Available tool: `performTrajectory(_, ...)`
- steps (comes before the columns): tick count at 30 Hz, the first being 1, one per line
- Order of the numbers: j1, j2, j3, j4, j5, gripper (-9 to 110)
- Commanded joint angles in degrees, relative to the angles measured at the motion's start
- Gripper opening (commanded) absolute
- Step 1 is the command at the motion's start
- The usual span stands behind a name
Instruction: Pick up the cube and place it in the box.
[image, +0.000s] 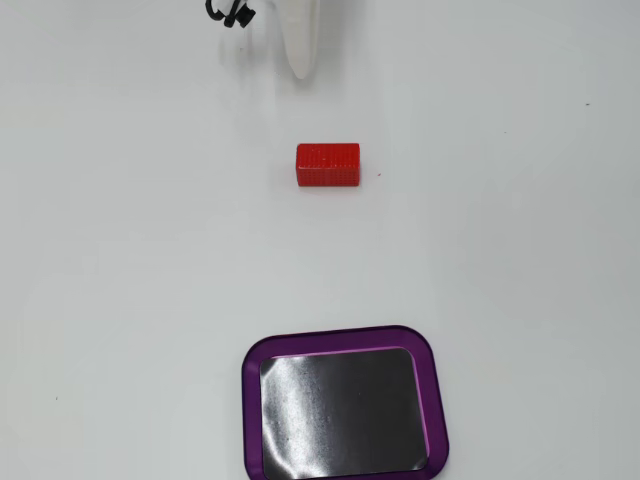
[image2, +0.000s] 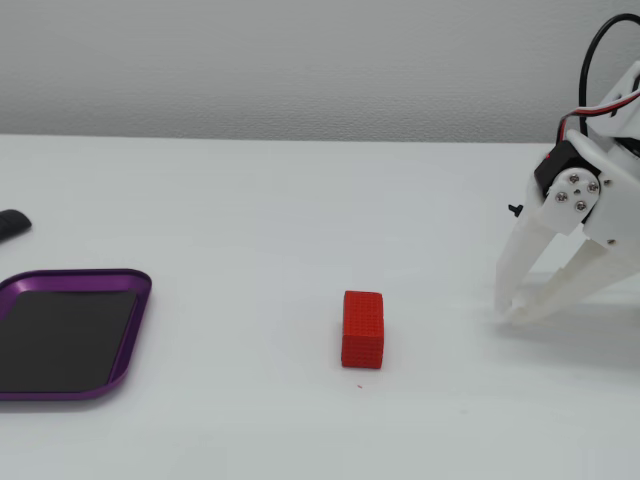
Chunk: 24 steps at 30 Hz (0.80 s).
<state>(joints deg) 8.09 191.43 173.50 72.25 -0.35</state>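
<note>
The red cube (image: 328, 165) lies alone on the white table; it also shows in another fixed view (image2: 363, 329). The box, a shallow purple-rimmed tray (image: 250, 400) with a glossy dark floor, is empty and sits at the bottom of a fixed view, and at the far left (image2: 128, 330) in the other. My white gripper (image: 301, 68) points down near the table, well apart from the cube. In a fixed view it stands to the cube's right (image2: 508, 313), fingertips together and holding nothing.
A small dark object (image2: 12, 225) lies at the left edge behind the tray. Black cables (image: 228, 12) hang by the arm. A grey wall (image2: 300, 60) closes the back of the table.
</note>
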Motion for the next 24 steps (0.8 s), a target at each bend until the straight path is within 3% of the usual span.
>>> performTrajectory(1,0.09,2.02,-0.09,-0.88,2.55,0)
performTrajectory(18,0.18,2.02,0.0,-1.49,2.11,0)
performTrajectory(24,5.98,1.14,-4.92,-14.41,2.2,0)
